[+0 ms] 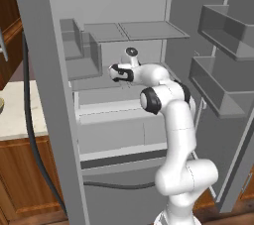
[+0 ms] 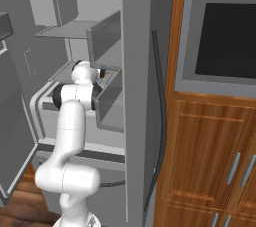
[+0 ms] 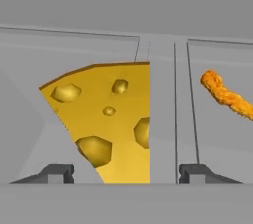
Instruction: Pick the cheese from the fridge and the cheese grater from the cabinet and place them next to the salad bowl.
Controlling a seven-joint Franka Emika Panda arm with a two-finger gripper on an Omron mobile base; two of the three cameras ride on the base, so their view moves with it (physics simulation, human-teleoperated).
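The cheese [image 3: 108, 119], a golden-yellow wedge with holes, fills the middle of the hand view, lying on a grey shelf inside the fridge [image 1: 124, 1]. My gripper [image 3: 127, 173] is open, one fingertip [image 3: 62, 172] on each side of the wedge's near point, with small gaps to it. In the left base view the arm reaches left into the fridge's middle shelf level, and the hand [image 1: 120, 73] is just to the right of a grey bin. The right base view has the hand [image 2: 100, 75] deep in the fridge behind the arm and a grey bin. The cheese grater and salad bowl are out of view.
A thin orange stick [image 3: 225, 94] lies on the same shelf to the right of the cheese. Open door bins [image 1: 221, 85] stand at the right. Drawers [image 1: 124, 120] sit below the arm. Wooden cabinets [image 2: 210, 161] and a built-in oven [image 2: 225, 36] flank the fridge.
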